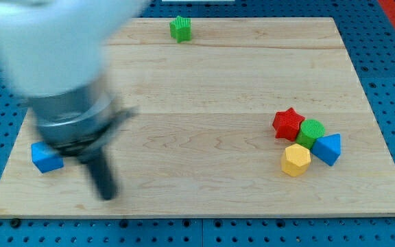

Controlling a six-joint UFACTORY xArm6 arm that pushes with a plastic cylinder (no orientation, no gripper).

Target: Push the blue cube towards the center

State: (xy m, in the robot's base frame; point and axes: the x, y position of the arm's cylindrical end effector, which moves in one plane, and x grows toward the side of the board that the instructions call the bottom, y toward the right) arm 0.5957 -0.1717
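The blue cube (46, 157) sits near the left edge of the wooden board (204, 89), low in the view. My tip (106, 194) is the lower end of a blurred dark rod, just right of and a little below the blue cube, apart from it. The arm's large grey body covers the view's upper left and hides part of the board there.
A green block (180, 28) sits at the board's top edge. At the right, a red star (288, 123), a green round block (312, 132), a blue triangular block (328, 148) and a yellow hexagonal block (295, 159) cluster together.
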